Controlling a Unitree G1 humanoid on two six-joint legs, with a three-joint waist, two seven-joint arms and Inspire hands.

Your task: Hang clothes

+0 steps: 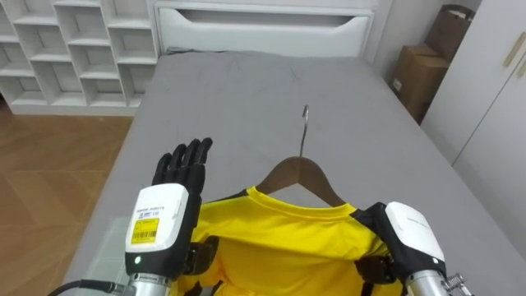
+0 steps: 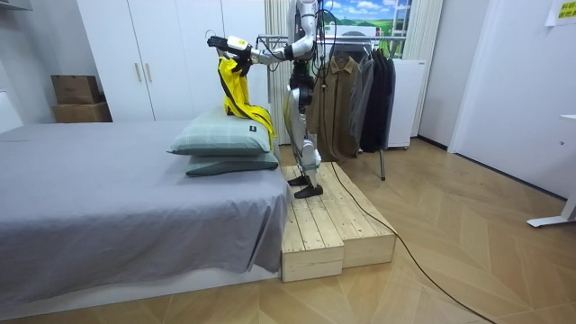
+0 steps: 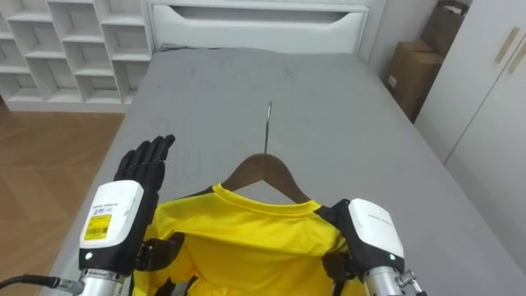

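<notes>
Shirt, yellow, on a hanger, is held out in front of the robot over the near end of the bed.

Bed: wide, with a grey sheet. The white headboard is at the end far from the robot.

Platform: bare wood, set against the bed's end. The robot stands upright on it facing along the bed, both arms stretched forward.

Rack: behind the robot, with dark coats hung on it.

Shelves: white and open, to the left of the headboard. Cardboard boxes stand to its right.

Pillows: two, stacked on the bed's end below the shirt. The shirt's lower edge hangs down to the top pillow's level at its platform-side edge. Whether it touches, I cannot tell.

Hanger: wooden, with its shoulders inside the shirt's collar. The metal hook points away from the robot, out over the sheet.

Left hand: black, at the shirt's left shoulder, showing above the cloth. Its fingers are straight, close together and pointing forward, not curled round anything.

Right hand: at the shirt's right shoulder, mostly in plain view. It grips the cloth.
</notes>
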